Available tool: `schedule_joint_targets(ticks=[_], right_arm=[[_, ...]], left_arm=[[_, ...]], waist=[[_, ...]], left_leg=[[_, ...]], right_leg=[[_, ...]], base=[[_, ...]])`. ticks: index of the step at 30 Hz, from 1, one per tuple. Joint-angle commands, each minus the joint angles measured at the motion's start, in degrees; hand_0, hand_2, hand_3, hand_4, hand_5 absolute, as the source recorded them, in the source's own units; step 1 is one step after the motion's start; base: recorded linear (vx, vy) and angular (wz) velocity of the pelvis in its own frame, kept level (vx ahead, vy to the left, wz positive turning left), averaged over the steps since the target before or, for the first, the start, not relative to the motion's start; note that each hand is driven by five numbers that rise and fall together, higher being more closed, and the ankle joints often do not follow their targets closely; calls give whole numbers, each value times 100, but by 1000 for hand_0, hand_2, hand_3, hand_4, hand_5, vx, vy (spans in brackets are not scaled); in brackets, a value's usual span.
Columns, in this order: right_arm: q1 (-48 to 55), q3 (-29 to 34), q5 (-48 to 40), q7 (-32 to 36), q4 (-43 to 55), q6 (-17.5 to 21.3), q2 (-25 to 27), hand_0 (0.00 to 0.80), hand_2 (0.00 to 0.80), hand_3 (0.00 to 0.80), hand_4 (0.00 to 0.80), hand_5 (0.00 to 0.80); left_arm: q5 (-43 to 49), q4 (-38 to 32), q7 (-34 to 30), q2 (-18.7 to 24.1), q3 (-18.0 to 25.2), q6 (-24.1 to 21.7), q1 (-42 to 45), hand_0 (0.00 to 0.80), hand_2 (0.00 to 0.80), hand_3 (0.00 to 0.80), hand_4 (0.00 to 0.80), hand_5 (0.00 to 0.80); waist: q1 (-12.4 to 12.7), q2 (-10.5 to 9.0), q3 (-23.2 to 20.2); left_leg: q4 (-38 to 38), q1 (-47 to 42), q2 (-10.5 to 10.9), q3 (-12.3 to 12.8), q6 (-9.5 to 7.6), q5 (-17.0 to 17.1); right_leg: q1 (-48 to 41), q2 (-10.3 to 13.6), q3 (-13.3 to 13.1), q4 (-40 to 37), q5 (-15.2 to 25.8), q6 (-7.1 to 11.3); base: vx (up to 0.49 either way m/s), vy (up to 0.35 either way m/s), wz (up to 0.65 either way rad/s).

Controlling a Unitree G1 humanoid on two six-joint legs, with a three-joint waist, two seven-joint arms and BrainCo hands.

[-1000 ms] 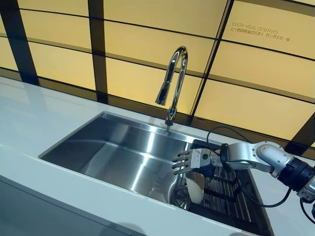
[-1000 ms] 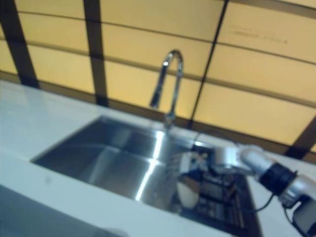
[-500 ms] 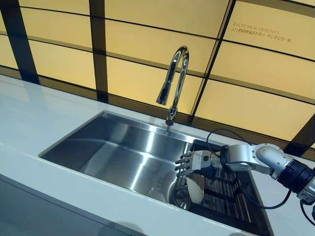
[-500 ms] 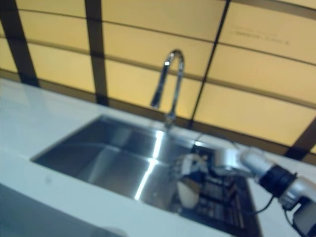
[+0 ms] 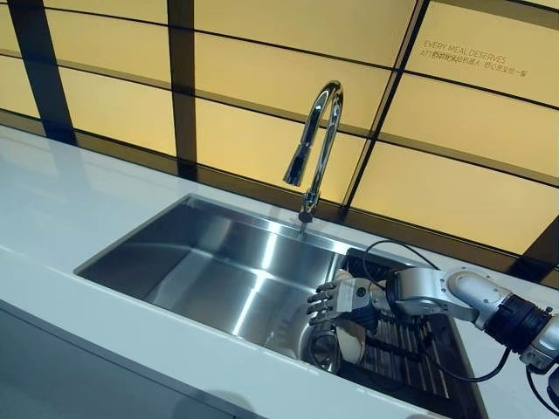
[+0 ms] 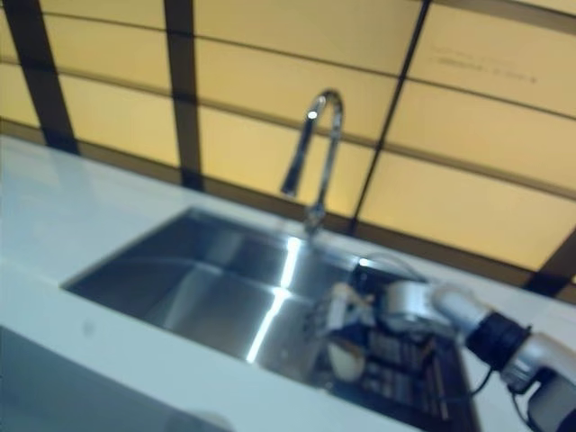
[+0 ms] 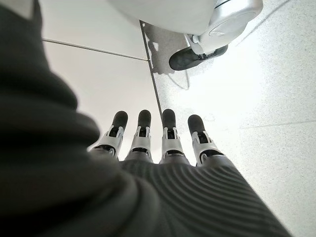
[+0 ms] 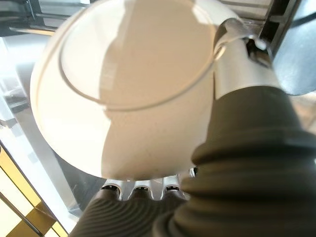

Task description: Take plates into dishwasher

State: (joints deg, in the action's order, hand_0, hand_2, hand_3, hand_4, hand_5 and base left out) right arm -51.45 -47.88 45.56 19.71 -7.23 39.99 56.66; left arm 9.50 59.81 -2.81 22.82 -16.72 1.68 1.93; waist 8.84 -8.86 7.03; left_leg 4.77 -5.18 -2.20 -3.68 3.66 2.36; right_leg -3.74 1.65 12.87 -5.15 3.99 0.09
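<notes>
The step in hand looks like the pick-up: the right hand [image 5: 336, 299] reaches in from the right over the near right end of the stainless steel sink [image 5: 218, 262], at the left edge of the dark slatted drying rack [image 5: 410, 349] set into that end, and it has the round white plate [image 8: 123, 89] standing on edge against its palm. In the right wrist view the thumb lies over the plate's rim and the fingers sit behind it, but the hand has not yet closed on the plate. The plate stands low, in the rack and beside the sink drain, right of and nearer than the tall curved chrome tap [image 5: 316, 144]. The left hand [image 7: 158, 143] hangs down by the floor with its fingers straight and apart, holding nothing. No dishwasher shows, so the next move calls for closing the hand on the plate and lifting it clear of the rack and sink wall, then carrying it off the white worktop [image 5: 52, 209]
</notes>
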Motion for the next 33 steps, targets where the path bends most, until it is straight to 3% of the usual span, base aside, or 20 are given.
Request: schedule_joint_targets(ticks=[1,2,4,33], right_arm=[[-122,234,-41,-173,-6,-227,82,389,389,389,389,389],[-108,245,-15,-215,-29,-215,65,634,634,634,634,634],[-121,245,-42,-246,-17,-227,82,800,800,800,800,800],[-29,409,107,-303,-134,-238,254,800,800,800,800,800]], left_arm=[[269,155,-32,54,-95,-45,-131,0,0,0,0,0],[276,158,-30,52,-92,-48,-133,0,0,0,0,0],[274,156,-22,54,-92,-65,-121,0,0,0,0,0],[306,-14,-58,51,-68,52,-88,0,0,0,0,0]], waist=[[84,-174,84],[85,-176,85],[83,-178,84],[62,-164,45]], left_leg=[[23,133,258,280,-260,-243],[23,132,257,277,-259,-245],[23,137,253,283,-255,-245],[23,138,272,269,-262,-240]], right_leg=[[-307,0,208,15,-292,431],[-304,-2,209,15,-292,432],[-298,-4,207,15,-293,433],[-303,5,195,15,-288,436]], base=[[0,0,0],[0,0,0],[0,0,0],[0,0,0]])
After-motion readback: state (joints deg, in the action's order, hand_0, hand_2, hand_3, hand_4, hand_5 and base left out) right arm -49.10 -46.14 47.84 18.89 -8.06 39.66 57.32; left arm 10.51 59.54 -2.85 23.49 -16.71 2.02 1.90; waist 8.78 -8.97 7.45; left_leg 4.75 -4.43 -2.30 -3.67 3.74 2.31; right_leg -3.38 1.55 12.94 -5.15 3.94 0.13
